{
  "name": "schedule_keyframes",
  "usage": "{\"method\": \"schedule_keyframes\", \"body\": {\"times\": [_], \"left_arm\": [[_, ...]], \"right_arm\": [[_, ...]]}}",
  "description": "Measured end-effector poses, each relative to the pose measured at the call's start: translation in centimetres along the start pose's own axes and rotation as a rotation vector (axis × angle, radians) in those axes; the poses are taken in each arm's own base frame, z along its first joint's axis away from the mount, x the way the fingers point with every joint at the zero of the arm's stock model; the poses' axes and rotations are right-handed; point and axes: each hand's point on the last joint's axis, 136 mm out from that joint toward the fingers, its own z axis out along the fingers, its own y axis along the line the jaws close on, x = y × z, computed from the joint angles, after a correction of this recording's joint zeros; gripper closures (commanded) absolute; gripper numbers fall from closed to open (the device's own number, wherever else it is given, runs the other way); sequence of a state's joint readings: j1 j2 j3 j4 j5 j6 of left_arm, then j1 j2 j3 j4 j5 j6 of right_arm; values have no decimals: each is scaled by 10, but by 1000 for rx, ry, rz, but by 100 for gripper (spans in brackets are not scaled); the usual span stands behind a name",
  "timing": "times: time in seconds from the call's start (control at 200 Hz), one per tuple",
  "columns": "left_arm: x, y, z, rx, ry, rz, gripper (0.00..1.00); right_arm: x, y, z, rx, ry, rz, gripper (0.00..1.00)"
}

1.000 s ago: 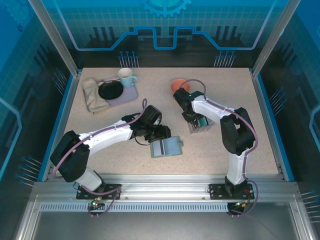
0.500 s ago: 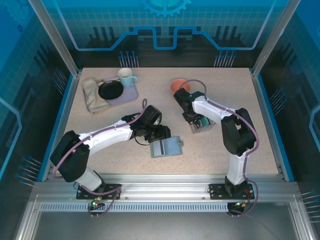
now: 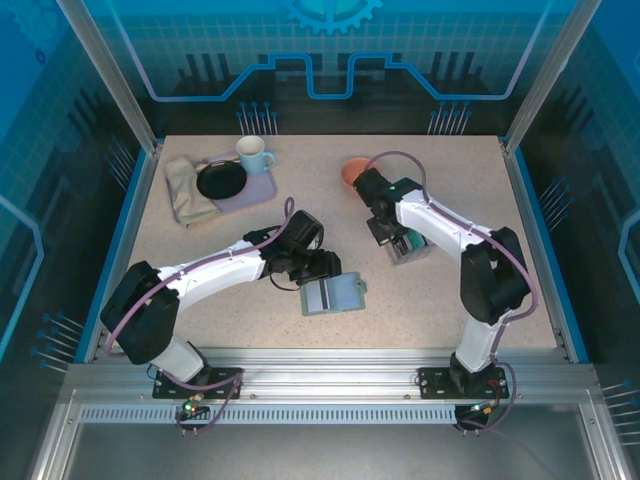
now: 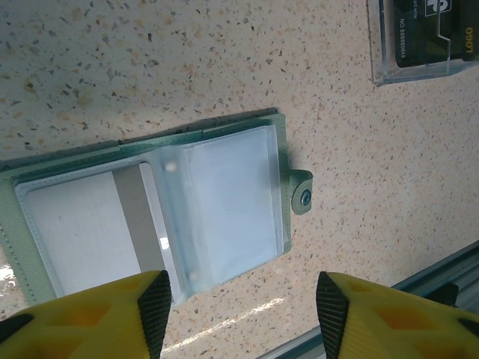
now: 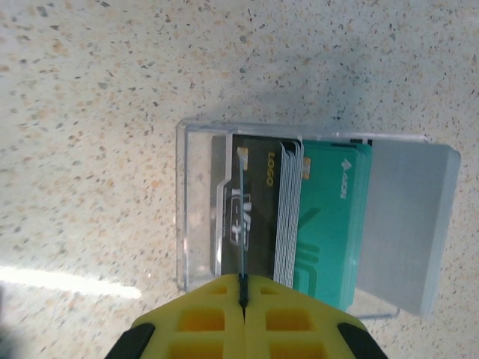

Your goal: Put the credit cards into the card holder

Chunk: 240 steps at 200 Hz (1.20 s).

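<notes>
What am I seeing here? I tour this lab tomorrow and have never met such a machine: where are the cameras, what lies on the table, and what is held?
These are two robot arms bolted to a table's near edge, each ending in a two-finger gripper. One picture looks down from overhead; the other two come from a camera on each wrist. On the table lie an open card holder, a clear box of credit cards, an orange bowl, a tray with a mug and black plate, and a cloth beside it. The left gripper hangs open over the card holder, holding nothing. The right gripper is shut on a single card, seen edge-on, at the box.
</notes>
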<state>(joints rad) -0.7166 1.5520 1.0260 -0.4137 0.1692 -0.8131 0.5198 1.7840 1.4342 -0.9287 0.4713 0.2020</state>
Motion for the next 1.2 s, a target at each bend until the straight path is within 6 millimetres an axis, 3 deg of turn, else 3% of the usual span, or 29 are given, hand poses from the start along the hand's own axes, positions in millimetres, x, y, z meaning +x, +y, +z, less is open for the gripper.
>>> {"method": "schedule_keyframes", "body": {"times": [0.115,0.255,0.355,0.475,0.66,0.92,1.2], "left_arm": [[-2,-2,-2,21,-5,-16,41],[-12,-6,-9,137,-29,-89,37],[-23,-4,-15,249,-51,-176,34],[-37,-12,-22,368,-62,-238,34],[-50,-52,-44,566,-68,-221,42],[-53,-72,-57,667,-62,-194,54],[-53,-79,-63,705,-61,-175,68]], "right_arm": [[-1,2,-30,-127,-66,81,100],[2,-3,-77,-415,-202,303,100],[4,-2,-98,-629,-266,452,100],[6,20,-105,-857,-249,543,100],[7,49,-112,-1107,-183,618,100],[-6,56,-138,-1255,-209,611,99],[-8,60,-143,-1318,-199,608,99]]}}
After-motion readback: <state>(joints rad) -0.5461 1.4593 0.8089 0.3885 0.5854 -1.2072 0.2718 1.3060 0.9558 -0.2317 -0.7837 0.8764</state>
